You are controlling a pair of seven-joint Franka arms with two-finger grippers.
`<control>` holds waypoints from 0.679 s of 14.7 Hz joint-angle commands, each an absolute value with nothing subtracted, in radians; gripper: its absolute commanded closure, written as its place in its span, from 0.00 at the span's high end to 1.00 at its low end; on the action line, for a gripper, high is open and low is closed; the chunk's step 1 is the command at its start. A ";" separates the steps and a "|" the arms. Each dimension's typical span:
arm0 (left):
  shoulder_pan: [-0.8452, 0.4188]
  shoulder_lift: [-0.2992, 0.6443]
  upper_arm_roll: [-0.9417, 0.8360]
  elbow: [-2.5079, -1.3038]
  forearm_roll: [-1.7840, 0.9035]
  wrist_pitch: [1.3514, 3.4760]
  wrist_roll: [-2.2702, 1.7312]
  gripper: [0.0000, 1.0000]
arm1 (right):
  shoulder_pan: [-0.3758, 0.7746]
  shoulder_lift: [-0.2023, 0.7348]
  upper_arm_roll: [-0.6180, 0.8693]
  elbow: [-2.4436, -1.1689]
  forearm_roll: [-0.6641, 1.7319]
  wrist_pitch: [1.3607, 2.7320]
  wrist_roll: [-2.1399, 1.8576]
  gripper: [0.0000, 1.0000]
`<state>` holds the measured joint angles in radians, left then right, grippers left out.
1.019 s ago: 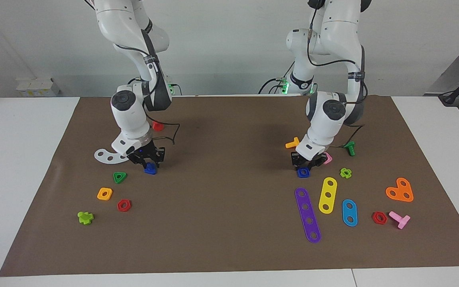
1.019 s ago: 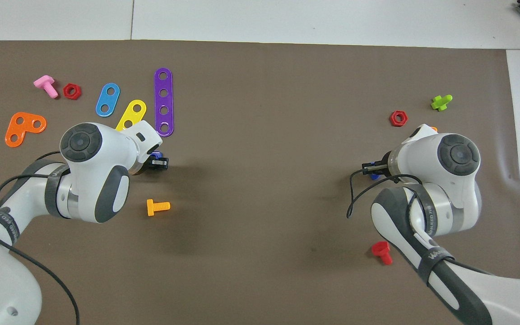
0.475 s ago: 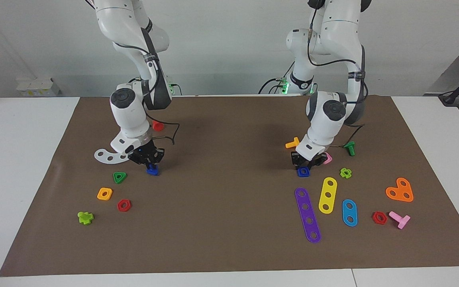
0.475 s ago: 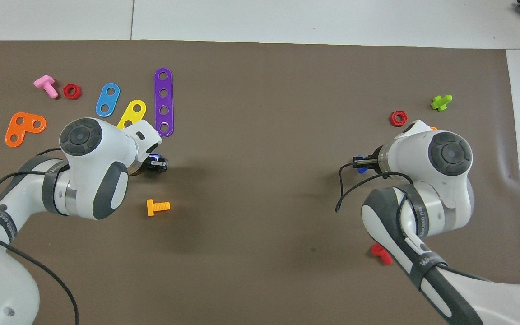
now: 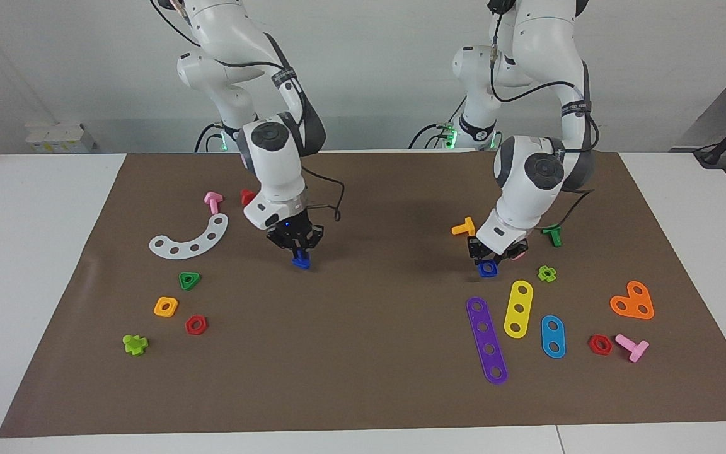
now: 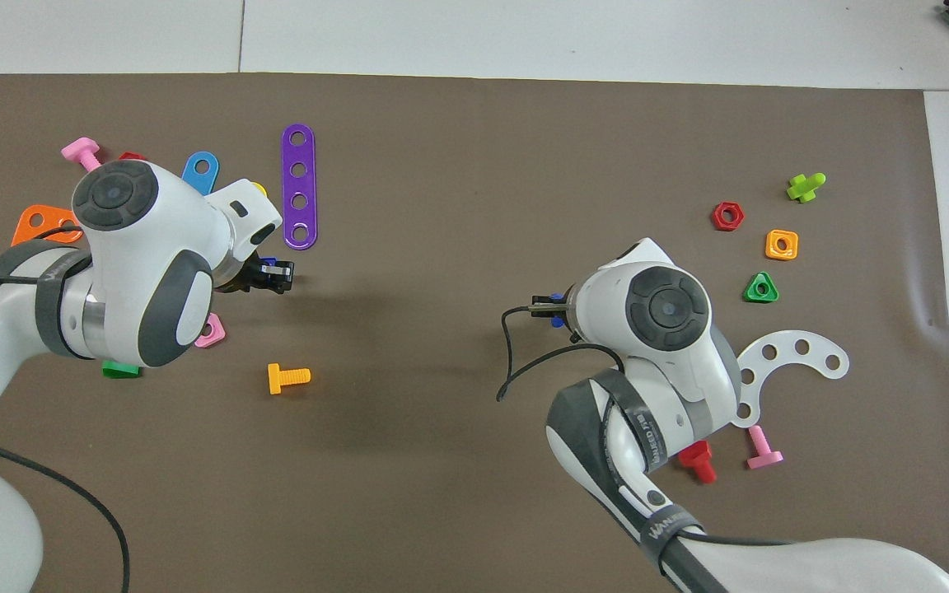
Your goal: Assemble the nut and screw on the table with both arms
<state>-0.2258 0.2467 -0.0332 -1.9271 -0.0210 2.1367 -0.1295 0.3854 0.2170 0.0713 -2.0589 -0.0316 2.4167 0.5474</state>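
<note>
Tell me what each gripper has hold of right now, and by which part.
The right gripper is shut on the screw, which hangs below its fingertips. The left gripper is shut on the nut, pinched by its upper edge. Which part of the screw is pinched cannot be told.

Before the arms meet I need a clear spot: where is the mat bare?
Bare: the middle of the mat, between the right gripper holding the screw and the purple strip. Crowded: around the left gripper with the nut.

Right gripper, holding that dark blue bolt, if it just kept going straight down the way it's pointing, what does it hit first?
The right gripper points down, shut on the screw. Straight on, it looks to meet bare brown mat, screw first. How high the screw hangs above the mat is hard to judge.
</note>
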 commanded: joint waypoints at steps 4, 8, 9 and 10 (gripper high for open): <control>-0.225 0.239 -0.032 -1.830 -0.034 2.008 -0.204 0.00 | 0.497 0.359 0.071 -1.907 -0.133 2.365 0.770 0.00; -0.239 0.241 -0.034 -1.822 -0.046 2.008 -0.274 0.00 | 0.517 0.351 0.071 -1.910 -0.135 2.346 0.792 0.99; -0.242 0.241 -0.034 -1.818 -0.048 2.008 -0.288 0.00 | 0.512 0.330 0.071 -1.914 -0.135 2.323 0.788 1.00; -0.251 0.241 -0.034 -1.816 -0.048 2.009 -0.308 0.00 | 0.505 0.304 0.071 -1.916 -0.135 2.295 0.784 1.00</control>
